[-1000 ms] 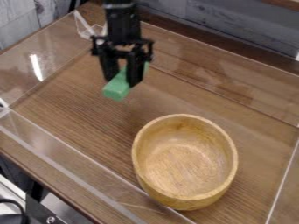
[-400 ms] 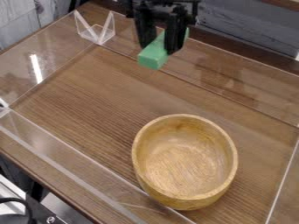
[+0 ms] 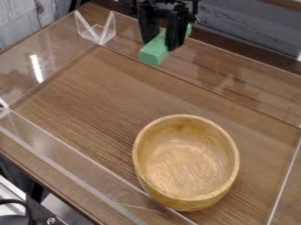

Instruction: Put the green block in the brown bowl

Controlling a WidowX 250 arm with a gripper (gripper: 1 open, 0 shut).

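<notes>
My black gripper (image 3: 164,39) hangs near the top middle of the camera view, shut on the green block (image 3: 154,52), which sticks out below its fingers and is held in the air above the wooden table. The brown bowl (image 3: 186,162), round, light wood with thick walls, sits empty at the lower right. The block is up and to the left of the bowl, well apart from it.
Clear plastic walls (image 3: 70,180) ring the wooden tabletop (image 3: 83,97). A small clear V-shaped stand (image 3: 95,28) sits at the back left. A dark wall runs behind the table at the top right.
The gripper rose and moved right and back with the green block over the last second. Since the frame before now it has barely moved.
</notes>
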